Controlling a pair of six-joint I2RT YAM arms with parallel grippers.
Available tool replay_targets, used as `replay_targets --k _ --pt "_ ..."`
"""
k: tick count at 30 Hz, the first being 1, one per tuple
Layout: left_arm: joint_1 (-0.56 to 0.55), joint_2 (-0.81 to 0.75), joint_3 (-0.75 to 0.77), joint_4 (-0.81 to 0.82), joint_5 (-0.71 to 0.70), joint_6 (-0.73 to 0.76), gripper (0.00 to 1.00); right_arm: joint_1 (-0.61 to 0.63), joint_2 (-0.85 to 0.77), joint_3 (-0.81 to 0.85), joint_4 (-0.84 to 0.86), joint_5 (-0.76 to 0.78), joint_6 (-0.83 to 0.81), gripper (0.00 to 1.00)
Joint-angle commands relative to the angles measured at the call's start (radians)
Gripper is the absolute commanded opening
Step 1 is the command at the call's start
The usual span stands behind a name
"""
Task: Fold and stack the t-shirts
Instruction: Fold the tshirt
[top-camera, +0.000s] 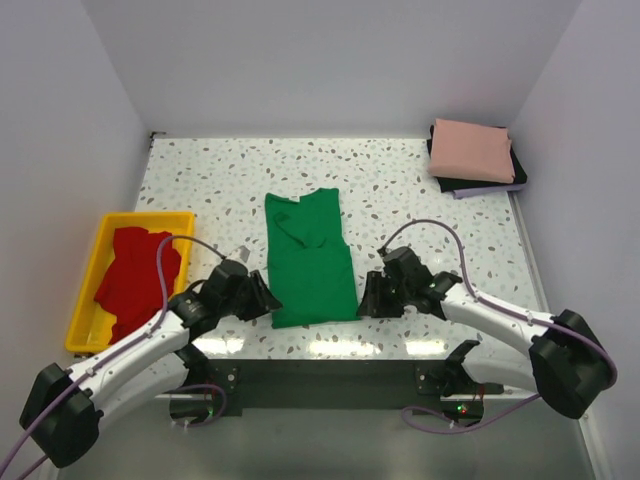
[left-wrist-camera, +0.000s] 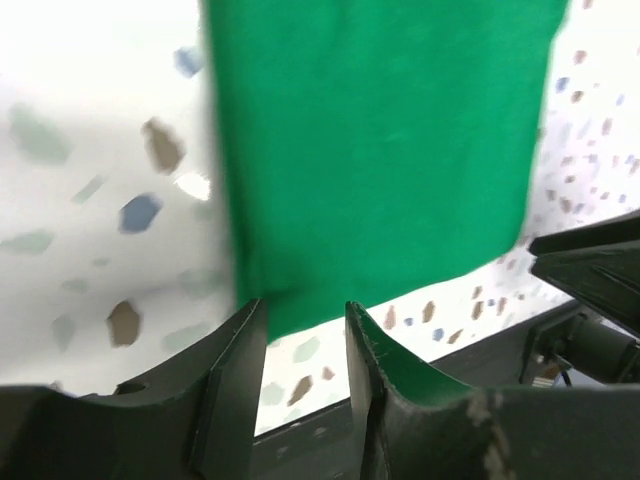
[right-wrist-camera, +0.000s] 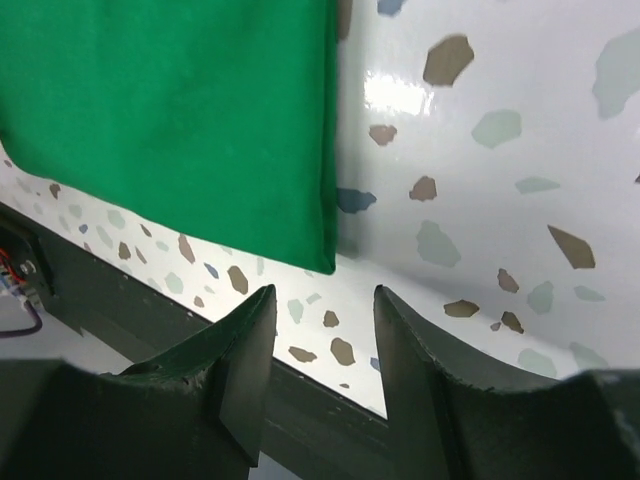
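Note:
A bright green t-shirt (top-camera: 308, 258) lies folded into a long strip in the middle of the table. My left gripper (top-camera: 268, 299) stands open at its near left corner (left-wrist-camera: 290, 305), fingers apart with bare table between them. My right gripper (top-camera: 366, 298) is open beside the near right corner (right-wrist-camera: 320, 255), nothing between its fingers. A red t-shirt (top-camera: 138, 277) lies crumpled in the yellow tray (top-camera: 90, 262). A salmon pink t-shirt (top-camera: 471, 150) lies folded on top of a stack at the far right.
Under the pink shirt are darker folded cloths (top-camera: 485, 186). The table's near edge (left-wrist-camera: 420, 370) runs just below both grippers. White walls close the table on three sides.

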Motion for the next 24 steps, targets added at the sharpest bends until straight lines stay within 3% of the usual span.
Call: replay_targets --k 1,10,24 --pt "0.000 -0.057 -0.084 -0.075 -0.021 -0.084 0.43 0.002 0.000 -0.051 0.094 -0.069 0.072 0.48" --pt "-0.002 -0.077 -0.183 0.008 0.053 -0.118 0.49 0.002 0.029 -0.108 0.197 -0.109 0.144 0.49" --pt "0.000 -0.074 -0.234 0.049 0.088 -0.134 0.45 -0.011 -0.020 -0.207 0.325 -0.050 0.270 0.49"
